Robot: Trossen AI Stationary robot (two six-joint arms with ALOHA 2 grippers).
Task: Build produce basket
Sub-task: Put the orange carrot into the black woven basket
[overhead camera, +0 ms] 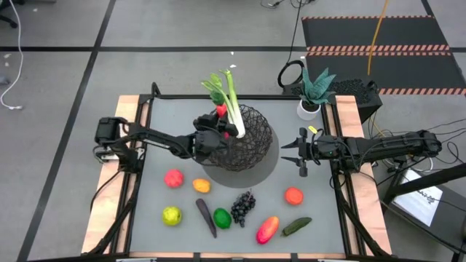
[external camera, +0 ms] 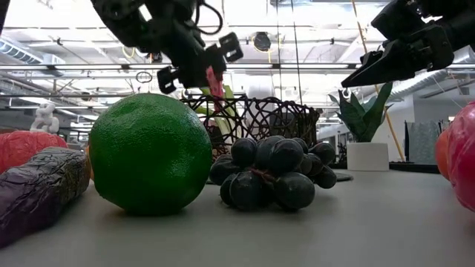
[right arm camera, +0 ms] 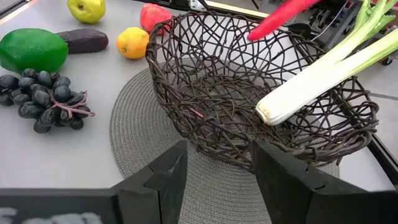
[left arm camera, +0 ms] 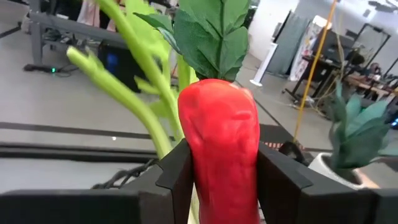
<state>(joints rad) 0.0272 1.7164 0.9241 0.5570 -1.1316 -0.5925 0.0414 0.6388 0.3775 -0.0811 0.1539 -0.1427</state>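
The black wire basket (overhead camera: 251,142) stands on a round grey mat in the middle of the table. A leek (overhead camera: 233,109) lies in it; its white end (right arm camera: 273,107) rests on the basket's inside and its green leaves stick out over the far rim. My left gripper (overhead camera: 220,131) is over the basket's left rim, shut on a red carrot (left arm camera: 217,124) with green leaves (left arm camera: 211,31). The carrot also shows in the right wrist view (right arm camera: 283,15). My right gripper (overhead camera: 300,153) is open and empty, just right of the basket, pointing at it. My left gripper pinches the carrot's red body (left arm camera: 217,180) between its two fingers (left arm camera: 177,177), one on each side. The carrot lies along the fingers, its leafy end reaching out past the fingertips. It is lifted clear, above the basket's left rim (right arm camera: 168,28).
Loose produce lies near the front edge: a red fruit (overhead camera: 173,177), two orange fruits (overhead camera: 202,186) (overhead camera: 293,195), a yellow-green fruit (overhead camera: 171,215), an eggplant (overhead camera: 206,217), a green fruit (overhead camera: 222,217), grapes (overhead camera: 243,207), a red-yellow fruit (overhead camera: 267,229), a cucumber (overhead camera: 296,226). A potted plant (overhead camera: 313,98) stands far right.
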